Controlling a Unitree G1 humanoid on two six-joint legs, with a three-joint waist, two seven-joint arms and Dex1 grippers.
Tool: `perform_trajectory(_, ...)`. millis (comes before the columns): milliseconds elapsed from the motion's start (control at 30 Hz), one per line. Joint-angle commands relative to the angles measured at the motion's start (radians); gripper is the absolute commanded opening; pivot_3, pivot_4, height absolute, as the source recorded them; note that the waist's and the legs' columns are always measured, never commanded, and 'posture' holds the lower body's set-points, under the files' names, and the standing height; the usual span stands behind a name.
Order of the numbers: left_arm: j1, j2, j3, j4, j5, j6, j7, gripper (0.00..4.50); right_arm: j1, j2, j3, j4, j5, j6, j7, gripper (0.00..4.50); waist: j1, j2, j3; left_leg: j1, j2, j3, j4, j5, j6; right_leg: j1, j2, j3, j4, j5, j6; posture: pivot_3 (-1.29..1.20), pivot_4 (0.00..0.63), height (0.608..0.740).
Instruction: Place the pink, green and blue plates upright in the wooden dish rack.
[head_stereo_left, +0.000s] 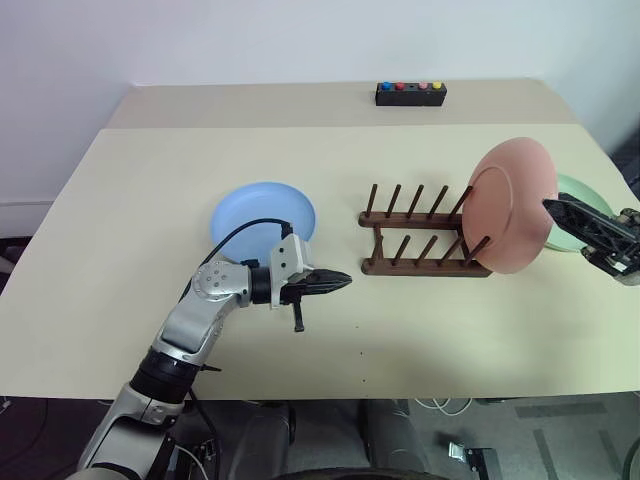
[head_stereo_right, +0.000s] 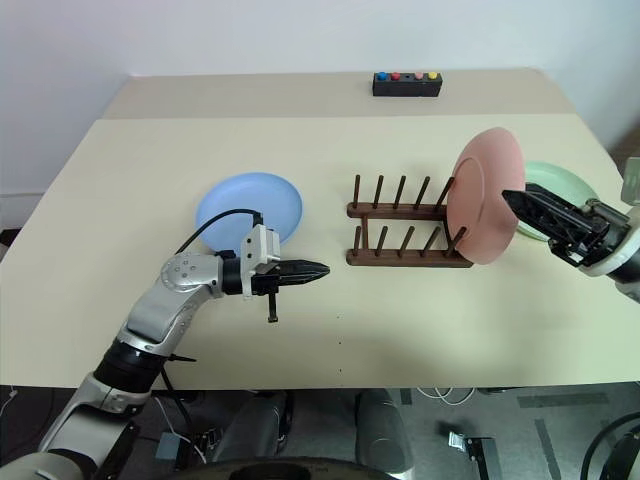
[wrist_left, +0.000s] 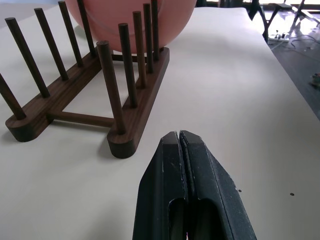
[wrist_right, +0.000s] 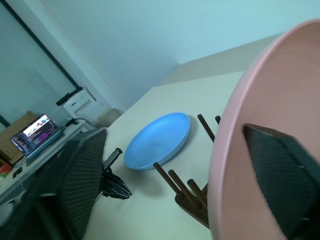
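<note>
Pale cream tabletop (head_stereo_left: 120, 200) against a plain white wall; a second, slightly darker slab abuts its far edge and carries a small black box with coloured buttons (head_stereo_left: 410, 93).

Hidden or unclear: the green plate (head_stereo_left: 580, 215) is largely covered by the pink plate (head_stereo_left: 512, 205) and by the right claw (head_stereo_right: 515, 203), so just a crescent of its rim shows at the tabletop's right edge. The right arm is cut off by the frame edge. Part of the blue plate's (head_stereo_left: 263, 218) near rim sits behind the left arm's cable and wrist. The lower edge of the pink plate is masked by the rack pegs, so whether it is fully seated between them cannot be told. From the right wrist camera, one finger (wrist_right: 282, 185) lies across the plate's face and the other finger (wrist_right: 80, 180) stands far off on the other side; contact with the rim cannot be confirmed.

Counts: three plates, one rack (head_stereo_left: 420, 240), two rows of five pegs.

Pink plate stands upright, leaning a little, at the right end of the rack. Blue plate lies flat left of the rack. Green plate lies flat to the right of the rack.

Left claw (head_stereo_left: 345, 279) clenched, empty, hovering level near the rack's left end, pointing toward it. Right claw spread wide, straddling the pink plate.
</note>
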Motion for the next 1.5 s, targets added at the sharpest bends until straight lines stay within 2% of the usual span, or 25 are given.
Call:
perform_trajectory(33, 0.001, -0.005, -0.009, -0.036, -0.003, -0.007, -0.002, 0.0, 0.013, -0.015, -0.053, -0.018, -0.022, -0.04, -0.003, 4.17, 0.0, 0.0, 0.0, 0.0, 0.0, 0.0, 0.0, 0.0, 0.0, 0.0, 0.0, 0.0, 0.0, 0.0, 0.0, 0.0, 0.15, 0.74)
perform_trajectory(267, 0.005, -0.003, -0.005, -0.042, -0.007, -0.004, 0.0, 0.0, 0.075, -0.069, -0.126, 0.04, -0.161, -0.171, 0.009, 4.17, 0.001, 0.0, 0.0, 0.0, 0.0, 0.0, 0.0, 0.0, 0.0, 0.0, 0.0, 0.0, 0.0, 0.0, 0.0, 0.0, 0.15, 0.74)
perform_trajectory(400, 0.011, 0.003, -0.001, -0.044, -0.008, -0.004, 0.0, 0.0, 0.131, -0.109, -0.1, 0.106, -0.329, -0.306, 0.006, 4.35, -0.001, 0.0, 0.0, 0.0, 0.0, 0.0, 0.0, 0.0, 0.0, 0.0, 0.0, 0.0, 0.0, 0.0, 0.0, 0.0, 0.15, 0.74)
perform_trajectory(533, 0.006, 0.0, -0.003, -0.039, -0.008, -0.004, -0.001, 0.0, 0.187, -0.154, 0.058, 0.206, -0.636, -0.577, -0.05, 4.35, -0.004, 0.0, 0.0, 0.0, 0.0, 0.001, 0.0, 0.0, 0.0, 0.0, 0.0, 0.0, 0.0, 0.0, 0.0, 0.0, 0.15, 0.74)
perform_trajectory(700, -0.008, -0.009, -0.008, -0.027, -0.008, -0.007, -0.007, 0.0, 0.087, -0.159, 0.262, 0.364, -0.916, -0.882, -0.169, 4.35, -0.01, 0.003, 0.0, 0.001, 0.0, 0.002, 0.0, 0.0, 0.0, 0.0, 0.0, 0.001, 0.0, 0.0, 0.0, 0.0, 0.15, 0.74)
perform_trajectory(867, -0.012, -0.007, -0.005, -0.032, -0.011, -0.003, -0.007, 0.0, -0.052, -0.151, 0.44, 0.551, -1.118, -1.075, -0.261, 4.35, -0.008, 0.003, 0.0, 0.001, 0.0, 0.002, 0.0, 0.0, 0.0, 0.0, 0.0, 0.001, 0.0, 0.0, 0.0, 0.0, 0.15, 0.74)
perform_trajectory(1033, 0.003, 0.002, -0.001, -0.049, -0.01, 0.0, 0.004, 0.0, -0.223, -0.106, 0.553, 0.758, -1.224, -1.172, -0.33, 4.35, -0.007, 0.003, 0.0, 0.001, 0.0, 0.002, 0.0, 0.0, 0.0, 0.0, 0.0, 0.001, 0.0, 0.0, 0.0, 0.0, 0.15, 0.74)
perform_trajectory(1100, 0.011, 0.005, 0.0, -0.057, -0.01, 0.003, 0.009, 0.0, -0.284, -0.088, 0.594, 0.846, -1.268, -1.202, -0.371, 3.81, -0.008, 0.003, 0.0, 0.001, 0.0, 0.002, 0.0, 0.0, 0.0, 0.0, 0.0, 0.001, 0.0, 0.0, 0.0, 0.0, 0.15, 0.74)
perform_trajectory(1167, 0.015, 0.007, 0.0, -0.062, -0.009, 0.005, 0.013, 0.0, -0.324, -0.077, 0.615, 0.909, -1.29, -1.227, -0.397, 3.04, -0.008, 0.003, 0.0, 0.001, 0.0, 0.002, -0.001, 0.0, 0.0, 0.0, 0.0, 0.001, 0.0, 0.0, 0.0, 0.0, 0.15, 0.74)
perform_trajectory(1333, 0.022, 0.013, 0.002, -0.071, -0.01, 0.009, 0.022, 0.0, -0.359, -0.072, 0.635, 0.985, -1.304, -1.27, -0.417, 0.4, -0.006, 0.003, 0.0, 0.001, 0.0, 0.002, 0.0, 0.0, 0.0, 0.0, 0.0, 0.001, 0.0, 0.0, 0.0, 0.0, 0.15, 0.74)
perform_trajectory(1367, 0.024, 0.015, 0.002, -0.072, -0.01, 0.009, 0.022, 0.0, -0.358, -0.072, 0.635, 0.991, -1.303, -1.279, -0.421, 0.05, -0.007, 0.003, 0.0, 0.001, 0.0, 0.001, 0.0, 0.0, 0.0, 0.0, 0.0, 0.001, 0.0, 0.0, 0.0, 0.0, 0.15, 0.74)
perform_trajectory(1500, 0.025, 0.017, 0.0, -0.074, -0.01, 0.01, 0.023, 0.0, -0.34, -0.078, 0.62, 0.986, -1.291, -1.307, -0.436, 0.05, -0.008, 0.003, 0.0, 0.001, 0.0, 0.001, 0.0, 0.0, 0.0, 0.0, 0.0, 0.001, 0.0, 0.0, 0.0, 0.0, 0.15, 0.74)
